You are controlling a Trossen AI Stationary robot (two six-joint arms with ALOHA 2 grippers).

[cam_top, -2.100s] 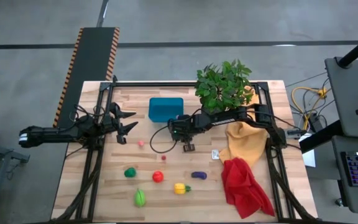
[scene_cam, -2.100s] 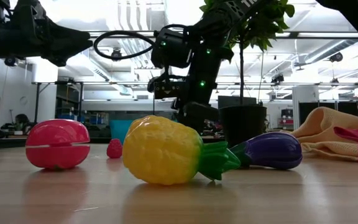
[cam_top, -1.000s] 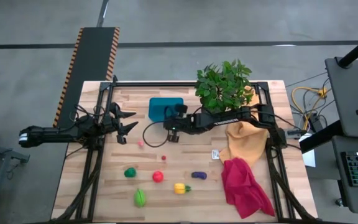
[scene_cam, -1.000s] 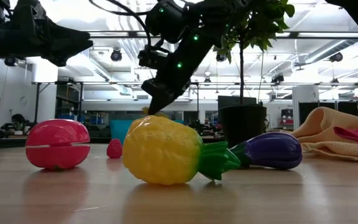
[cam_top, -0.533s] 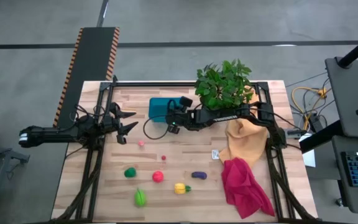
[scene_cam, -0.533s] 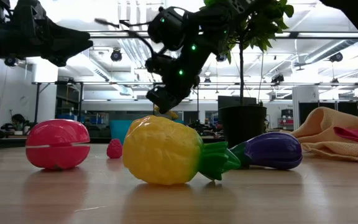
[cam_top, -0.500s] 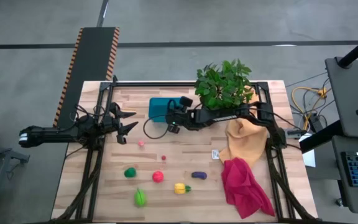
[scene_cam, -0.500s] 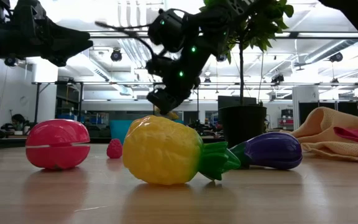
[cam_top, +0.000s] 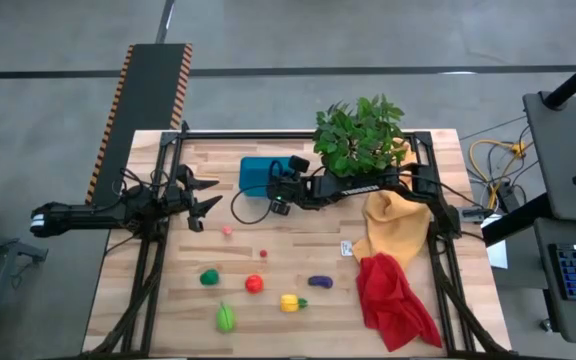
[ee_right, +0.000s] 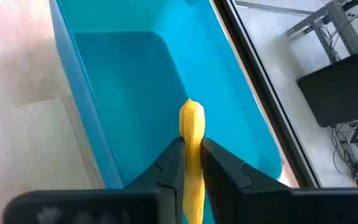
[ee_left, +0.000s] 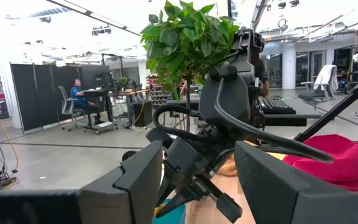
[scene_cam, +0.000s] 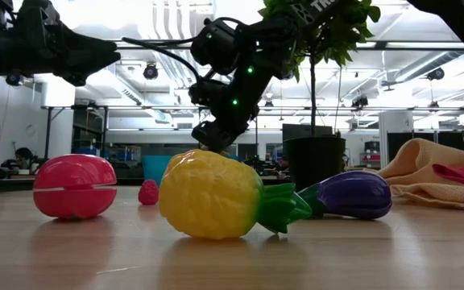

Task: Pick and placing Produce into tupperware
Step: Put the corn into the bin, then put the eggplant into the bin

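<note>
My right gripper (ee_right: 191, 148) hovers over the teal tupperware (ee_right: 142, 87), starting to open around a slim yellow produce piece (ee_right: 191, 124). From above, that gripper (cam_top: 276, 192) is at the right end of the tupperware (cam_top: 256, 174). My left gripper (cam_top: 204, 198) waits open near the table's left edge. Loose produce lies on the table's near half: a pink bit (cam_top: 226, 230), a small red one (cam_top: 263, 254), a green piece (cam_top: 209, 277), a red one (cam_top: 254, 284), a yellow one (cam_top: 288, 301), a purple eggplant (cam_top: 319, 282) and another green one (cam_top: 226, 318). My right gripper has the yellow piece between its two fingers (ee_right: 173, 163), which lie along its length. Its rounded end (ee_right: 191, 111) sticks out past the fingertips. The fingers slant down from above, and the piece is lifted clear over the open inside of the tupperware.
A leafy potted plant (cam_top: 360, 135) stands at the far edge, right of the tupperware. A yellow cloth (cam_top: 393, 222) and a red cloth (cam_top: 393, 300) lie on the table's right side. Low down, the yellow pineapple (scene_cam: 208, 193) and eggplant (scene_cam: 353, 193) sit closest.
My right gripper has carried the yellow piece from the middle of the table toward the far edge, up and over the tupperware's right end, then dipped slightly lower. It has begun to open around the piece.
</note>
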